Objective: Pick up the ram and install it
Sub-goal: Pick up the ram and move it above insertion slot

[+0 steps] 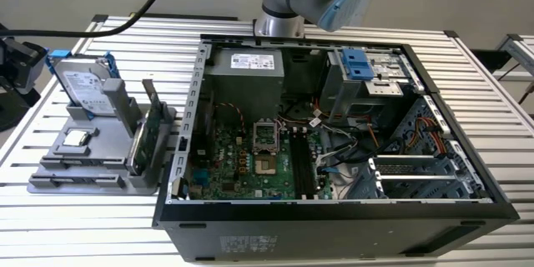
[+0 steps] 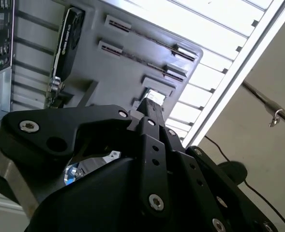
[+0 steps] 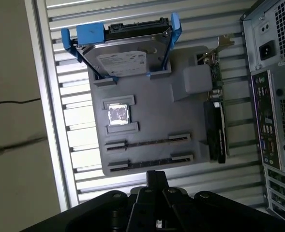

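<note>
Gripper (image 3: 157, 180) hung above the grey holder (image 3: 152, 111); how wide, I could not tell. Slots held the ram (image 3: 149, 161) edge-up, likely for grasping.

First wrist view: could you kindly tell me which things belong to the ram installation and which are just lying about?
Job: ram sticks, gray tray holding them, computer case, tool.
Lying about: hard drive in blue rails, processor chip, expansion card.
</note>
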